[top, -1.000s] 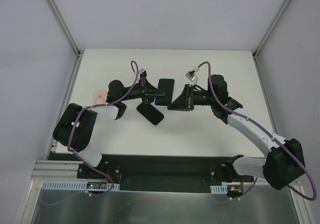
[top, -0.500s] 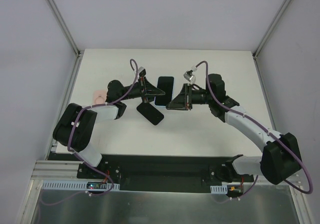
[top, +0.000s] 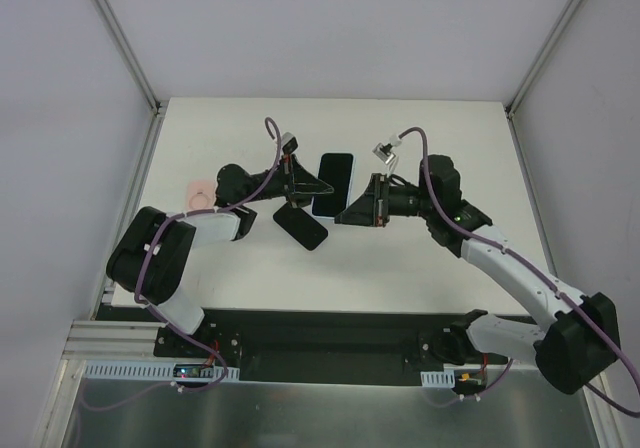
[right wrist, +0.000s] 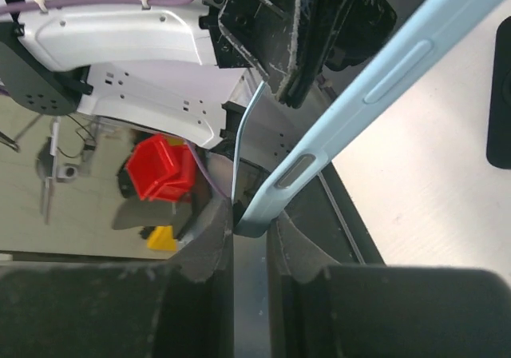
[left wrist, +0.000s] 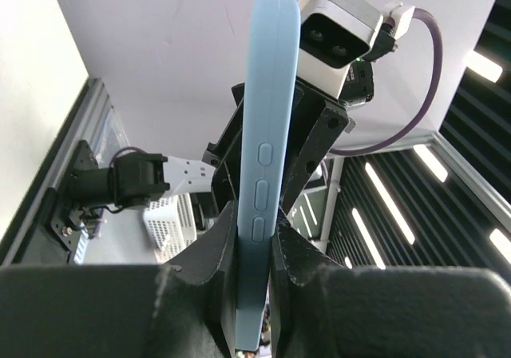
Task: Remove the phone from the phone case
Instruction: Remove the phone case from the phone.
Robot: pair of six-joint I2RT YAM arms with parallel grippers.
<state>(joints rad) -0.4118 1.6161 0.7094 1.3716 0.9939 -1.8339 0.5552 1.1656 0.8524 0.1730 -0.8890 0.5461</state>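
Left claw [left wrist: 255, 246] and right claw [right wrist: 249, 228], each tight on the blue phone case [left wrist: 267, 94].

A white table [top: 400, 268] stands in a booth, shut in by plain pale grey walls: a left wall [top: 60, 168], a far wall [top: 330, 28] and a right wall [top: 600, 168]. Metal posts [top: 122, 40] run up the far corners. At the near edge lies a black base plate [top: 330, 333], then a metal sheet [top: 330, 413]. Outside the booth, the left wrist view shows long light strips [left wrist: 390, 204] on a dark slatted ceiling. The right wrist view shows a red bin [right wrist: 160, 166].
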